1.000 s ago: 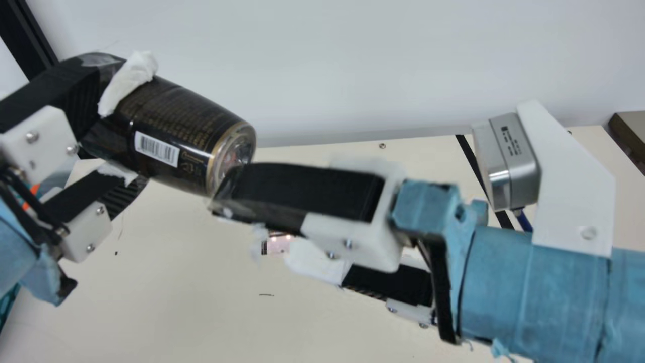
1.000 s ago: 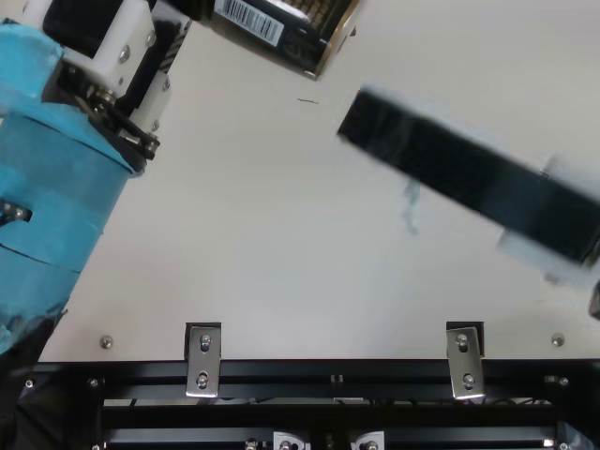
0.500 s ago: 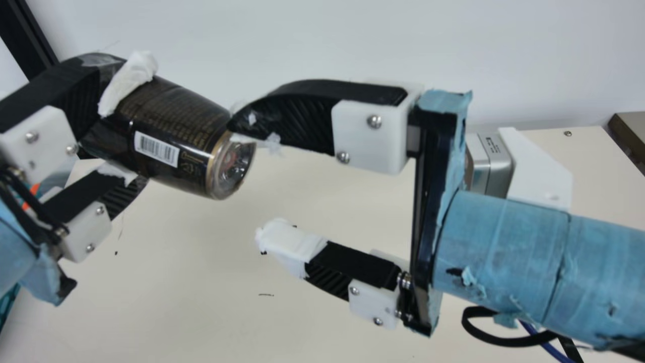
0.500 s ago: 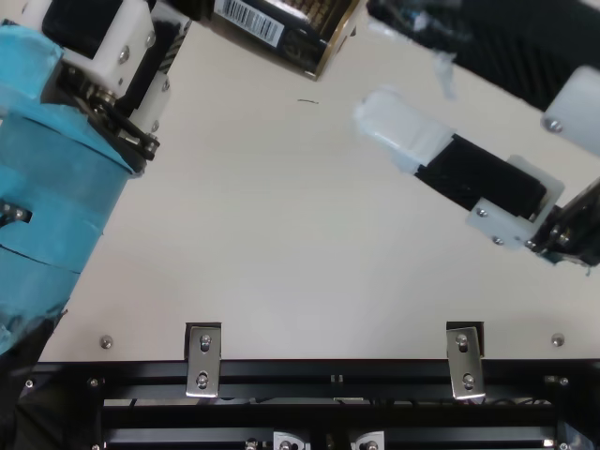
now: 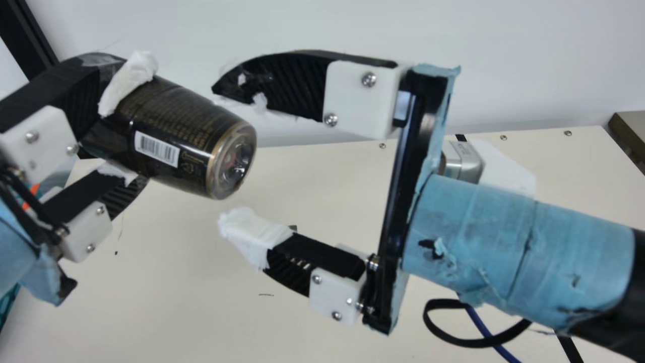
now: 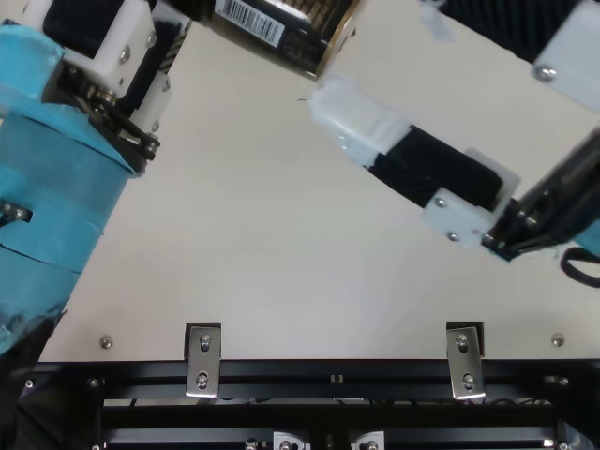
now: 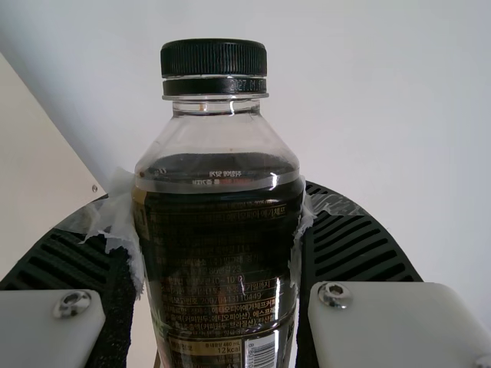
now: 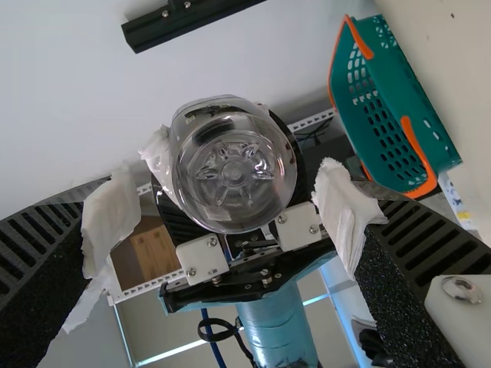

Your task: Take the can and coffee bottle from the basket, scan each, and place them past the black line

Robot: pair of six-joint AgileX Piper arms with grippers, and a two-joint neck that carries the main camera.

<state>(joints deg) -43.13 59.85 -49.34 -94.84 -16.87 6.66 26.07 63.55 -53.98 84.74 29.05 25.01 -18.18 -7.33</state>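
Note:
My left gripper (image 5: 123, 133) is shut on the dark coffee bottle (image 5: 171, 136), held tilted above the table with its base facing my right arm and its barcode facing the main camera. In the left wrist view the bottle (image 7: 221, 245) stands between the two pads of the gripper (image 7: 219, 230), black cap outermost. My right gripper (image 5: 221, 156) is open, its fingertips above and below the bottle's base end, not closed on it. The right wrist view has the clear bottle base (image 8: 234, 172) between the spread fingers of the gripper (image 8: 222, 207). A teal basket (image 8: 391, 115) with orange handles stands beyond.
The cream table (image 5: 201, 282) lies under both arms. A black line (image 5: 570, 348) shows at its right, near a looped cable (image 5: 478, 345). A brown box-like object (image 5: 630, 133) is at the far right, and a black rail (image 6: 281, 371) runs along the near edge.
My right gripper has turned, so that its fingers now spread one above the other, and has moved left toward the bottle's base. The left arm and the bottle have kept still.

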